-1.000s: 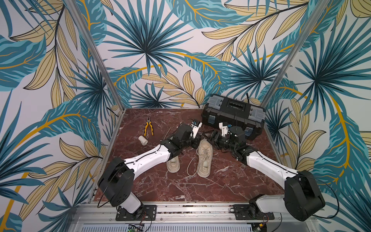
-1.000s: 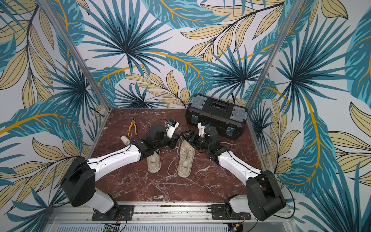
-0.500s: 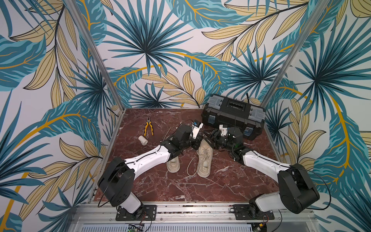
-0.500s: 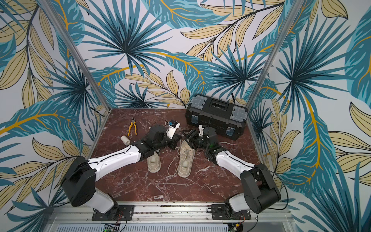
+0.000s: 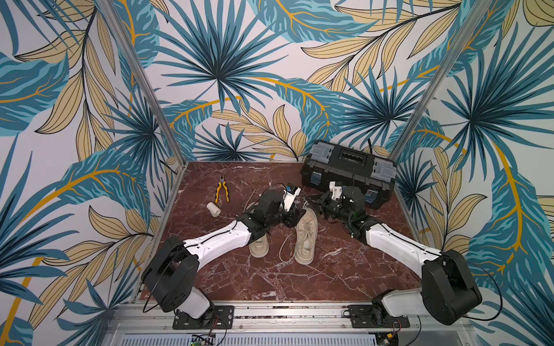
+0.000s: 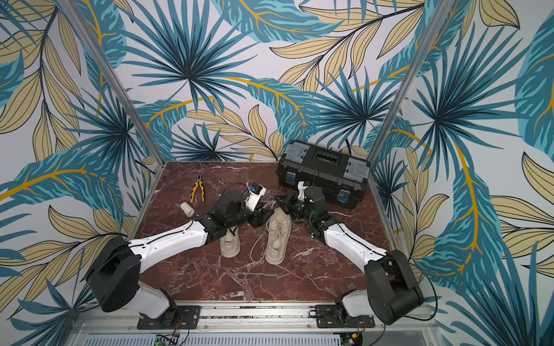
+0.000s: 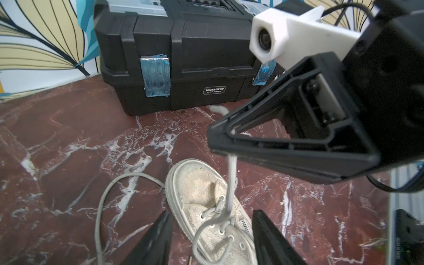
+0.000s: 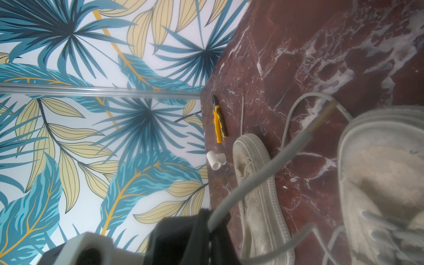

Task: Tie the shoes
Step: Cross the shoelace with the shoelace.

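Two worn beige shoes lie side by side, toes toward the back. My left arm covers most of the left shoe (image 5: 259, 245). The right shoe (image 5: 305, 236) is unlaced at the top, and one of its laces (image 5: 284, 248) loops loose on the table. Over its toe end hangs my left gripper (image 7: 213, 231), open, with the eyelets (image 7: 220, 229) between its fingers (image 7: 160, 238). My right gripper (image 7: 219, 141) is shut on the other lace (image 7: 231, 179), which runs up slack from the eyelets. In the right wrist view the lace end (image 8: 263, 167) sticks out past the shut right gripper (image 8: 207, 221).
A black toolbox (image 5: 347, 170) stands at the back right, just behind my right gripper (image 5: 313, 200). Yellow-handled pliers (image 5: 221, 191) and a small white cylinder (image 5: 213, 208) lie at the back left. Patterned walls close in the marble table (image 5: 299, 278).
My right gripper has shut on the lace. My left gripper has opened and let go of it.
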You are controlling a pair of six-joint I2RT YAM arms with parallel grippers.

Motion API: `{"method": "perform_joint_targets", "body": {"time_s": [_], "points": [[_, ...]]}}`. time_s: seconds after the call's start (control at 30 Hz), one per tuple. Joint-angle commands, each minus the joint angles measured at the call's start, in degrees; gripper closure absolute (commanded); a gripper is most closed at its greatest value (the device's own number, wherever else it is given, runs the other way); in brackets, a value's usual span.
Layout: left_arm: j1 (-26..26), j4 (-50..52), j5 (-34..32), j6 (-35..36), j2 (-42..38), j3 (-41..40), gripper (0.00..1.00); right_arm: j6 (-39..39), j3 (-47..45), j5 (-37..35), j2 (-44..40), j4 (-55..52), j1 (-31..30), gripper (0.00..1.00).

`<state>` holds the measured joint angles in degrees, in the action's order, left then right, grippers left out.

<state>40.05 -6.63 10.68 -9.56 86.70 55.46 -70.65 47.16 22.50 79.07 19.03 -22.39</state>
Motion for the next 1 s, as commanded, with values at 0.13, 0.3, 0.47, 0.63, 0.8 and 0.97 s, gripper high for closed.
{"method": "perform_joint_targets", "body": {"time_s": [0.13,0.3,0.47,0.63,0.8,0.97], "points": [[-1.48,-10.93,8.65,0.51,2.31,-2.36,0.32,5.53,1.82,-0.84,-3.13,-5.93,-0.17,1.00],[-1.47,-13.51,14.55,-0.52,7.88,1.43,0.34,6.06,2.23,-1.56,-4.25,-6.89,-0.14,1.00],[-1.47,-16.00,15.09,-1.37,9.22,1.73,0.44,7.16,2.60,-2.20,-4.81,-8.74,-0.20,1.00],[-1.50,-19.41,15.62,-2.47,9.37,0.78,0.48,7.78,2.92,-2.64,-4.63,-9.90,-0.10,1.00],[-1.47,-20.31,16.33,-2.98,9.77,1.43,0.51,7.89,3.33,-2.20,-4.02,-10.07,-0.13,1.00],[-1.47,-20.09,16.29,-2.88,10.08,2.70,0.62,8.48,3.58,-2.44,-3.85,-10.89,-0.08,1.00]]}}
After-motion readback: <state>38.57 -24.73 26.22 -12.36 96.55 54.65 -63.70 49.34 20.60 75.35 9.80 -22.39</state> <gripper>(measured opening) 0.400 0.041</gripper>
